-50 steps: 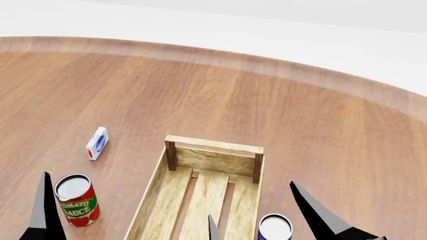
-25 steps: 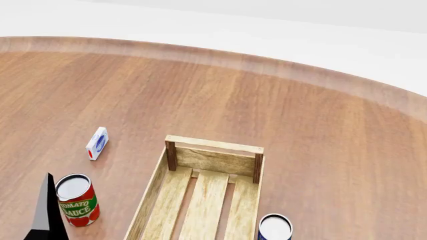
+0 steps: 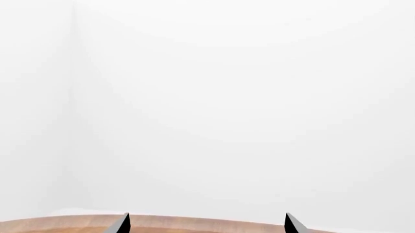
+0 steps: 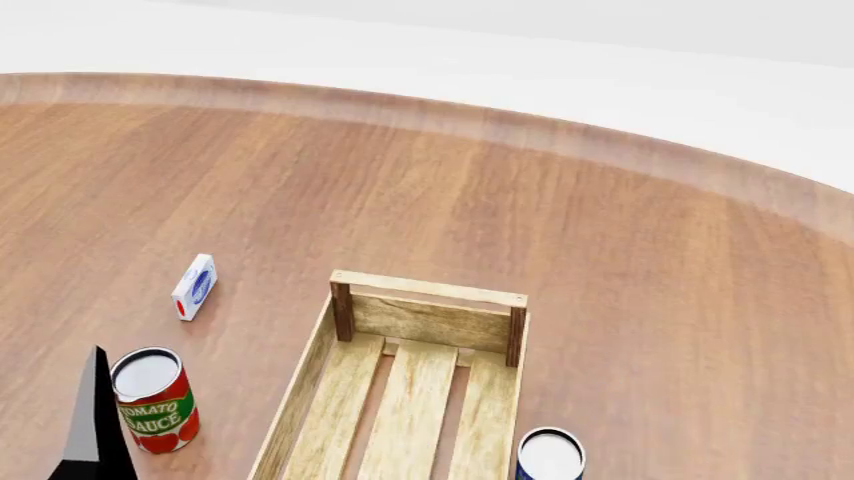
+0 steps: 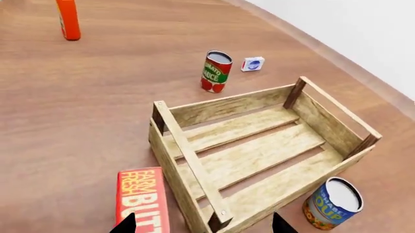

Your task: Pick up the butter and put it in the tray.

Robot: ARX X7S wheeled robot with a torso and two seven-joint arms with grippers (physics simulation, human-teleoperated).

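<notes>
The butter (image 5: 139, 200), a red-and-orange carton, lies flat on the table just outside the tray (image 5: 194, 167), beside one of its corner posts; it is out of the head view. The pale slatted wooden tray (image 4: 350, 380) holds nothing. My right gripper (image 5: 204, 225) is open and empty, above the tray's corner, with one fingertip over the butter's edge; it is not in the head view. My left gripper (image 3: 206, 224) is open and empty, facing the white wall above the table's edge. One of its fingers (image 4: 96, 420) shows at the head view's lower left.
A tomato sauce can (image 4: 154, 400) stands left of the tray, next to my left finger. A small white-and-blue box (image 4: 195, 286) lies beyond it. A blue soup can (image 4: 550, 455) stands at the tray's right side. An orange bottle (image 5: 68, 19) stands far off.
My right gripper's fingers have dropped out of the bottom of the head view. My left finger has shifted slightly. The objects have not moved.
</notes>
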